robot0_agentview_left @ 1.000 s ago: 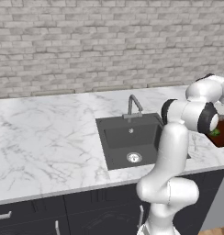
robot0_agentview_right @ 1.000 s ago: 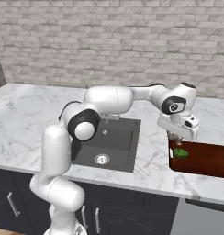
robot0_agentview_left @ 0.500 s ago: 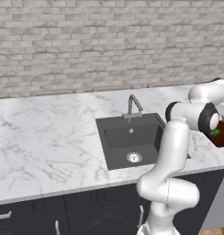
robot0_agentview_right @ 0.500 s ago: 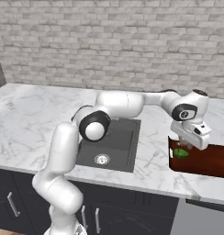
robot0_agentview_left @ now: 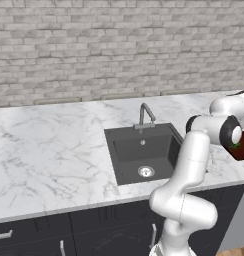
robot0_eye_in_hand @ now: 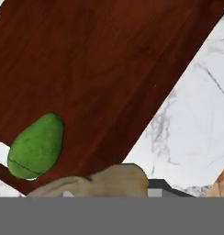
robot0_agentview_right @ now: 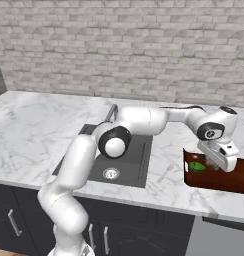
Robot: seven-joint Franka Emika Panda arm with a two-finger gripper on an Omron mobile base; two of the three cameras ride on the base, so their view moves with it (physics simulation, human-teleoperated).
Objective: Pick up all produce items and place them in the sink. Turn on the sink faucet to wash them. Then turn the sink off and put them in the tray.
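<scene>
The dark reddish-brown tray (robot0_agentview_right: 214,179) lies on the counter right of the sink (robot0_agentview_right: 125,159). In the tray, near its left end, lies the green fruit (robot0_agentview_right: 196,167), which the hand view also has on the wood (robot0_eye_in_hand: 36,147). My gripper (robot0_agentview_right: 217,162) hangs just above the tray, right of the green fruit. It is shut on the tan-brown lumpy piece (robot0_eye_in_hand: 102,180), which sits between the fingertips at the bottom of the hand view. From the left base, the tray (robot0_agentview_left: 242,151) peeks out behind my arm. The faucet (robot0_agentview_left: 146,113) stands behind the basin (robot0_agentview_left: 144,152).
White marble counter (robot0_agentview_left: 49,150) runs along a grey brick wall. The counter's front edge is close to the tray (robot0_eye_in_hand: 109,59), with dark cabinets below. The tray's right end lies near the edge of the right base view.
My hand has moved right and down with the tan-brown piece, from the tray's left edge to over its middle. The green fruit has stayed in the tray.
</scene>
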